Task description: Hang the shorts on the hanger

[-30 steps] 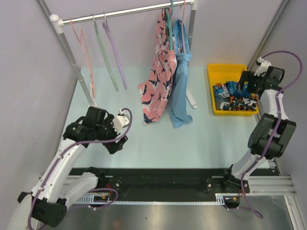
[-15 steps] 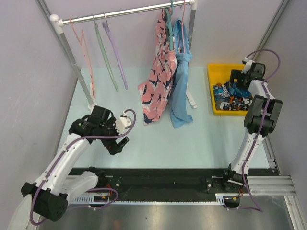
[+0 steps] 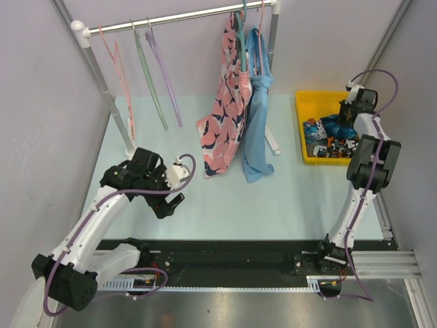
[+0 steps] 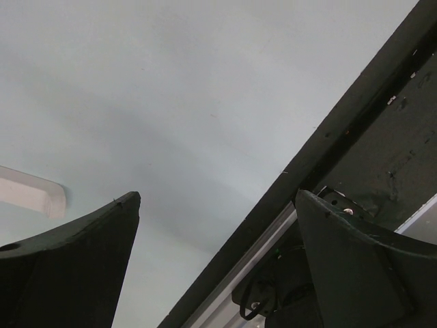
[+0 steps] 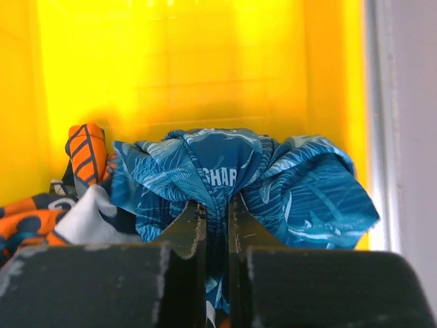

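A pale teal table (image 3: pixel 287 198) fills the overhead view. A metal clothes rail (image 3: pixel 184 17) runs across the top of the frame. At upper centre, a pink navy-patterned garment (image 3: pixel 225 109) and a plain light-blue garment (image 3: pixel 258 123) hang from it, so those hangers are taken.

At the right edge a yellow bin (image 3: pixel 317 104) holds a heap of clothes. Among them are the shorts (image 5: pixel 225 171), blue with a pale leaf print, bunched against the bin's far wall.

At upper left three bare hangers dangle from the rail. The rightmost is the lilac hanger (image 3: pixel 166 75), beside a green hanger (image 3: pixel 150 75) and a pink hanger (image 3: pixel 119 75), well apart from the bin.

The right gripper (image 5: pixel 217 208) reaches into the bin. Its fingers are pressed together on a raised fold of the shorts, apparently to lift them out. How much cloth it has caught is hard to judge.

The left gripper (image 4: pixel 217 198) hangs over bare table at lower left, fingers spread wide and holding nothing, probably waiting.
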Tool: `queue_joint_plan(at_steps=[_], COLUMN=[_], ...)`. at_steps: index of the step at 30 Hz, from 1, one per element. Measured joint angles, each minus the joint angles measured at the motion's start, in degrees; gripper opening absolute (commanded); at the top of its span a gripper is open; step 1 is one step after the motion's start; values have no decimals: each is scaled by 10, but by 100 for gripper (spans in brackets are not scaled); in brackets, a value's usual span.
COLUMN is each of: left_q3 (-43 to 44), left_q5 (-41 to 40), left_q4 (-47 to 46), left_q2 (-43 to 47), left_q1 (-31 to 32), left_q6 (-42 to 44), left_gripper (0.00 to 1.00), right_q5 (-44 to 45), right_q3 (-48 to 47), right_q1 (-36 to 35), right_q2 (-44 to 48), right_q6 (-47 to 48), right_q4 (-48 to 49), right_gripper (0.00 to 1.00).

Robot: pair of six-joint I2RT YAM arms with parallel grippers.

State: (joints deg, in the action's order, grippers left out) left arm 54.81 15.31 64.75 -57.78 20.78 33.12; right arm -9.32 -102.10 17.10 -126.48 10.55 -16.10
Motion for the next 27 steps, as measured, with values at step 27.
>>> queue_joint_plan(at_steps=[27], left_q3=[94], left_q5=[124], left_q4=[36], left_q2=[134], left_q1=[9], left_q6=[32], left_gripper=[100], right_q5=[-327], right_q3=[76], right_q1=[-20], right_q2=[520], right_q6=[14], right_q4=[-232], right_gripper=[0])
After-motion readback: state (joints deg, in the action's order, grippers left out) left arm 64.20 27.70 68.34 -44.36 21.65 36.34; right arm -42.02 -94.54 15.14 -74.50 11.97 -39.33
